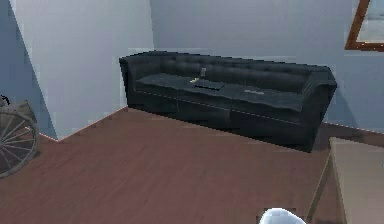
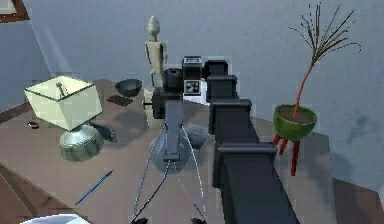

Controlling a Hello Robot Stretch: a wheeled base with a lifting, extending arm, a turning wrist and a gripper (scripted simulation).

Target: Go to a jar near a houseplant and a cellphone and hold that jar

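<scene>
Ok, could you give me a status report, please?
Gripper over table, hold unclear. Grey jar-like shape near it. Wooden figure just beyond; houseplant off aside.

I'm looking at a home, a living room: a dark sofa (image 1: 225,90) on a wooden floor (image 1: 150,170), perhaps a framed mirror (image 1: 368,30), a table lamp (image 2: 65,110) on the surface (image 2: 60,180), a houseplant (image 2: 300,110) nearby.

Dark square arm (image 2: 238,140), two white black-marked squares (image 2: 191,85), dark gripper (image 2: 156,103).
</scene>
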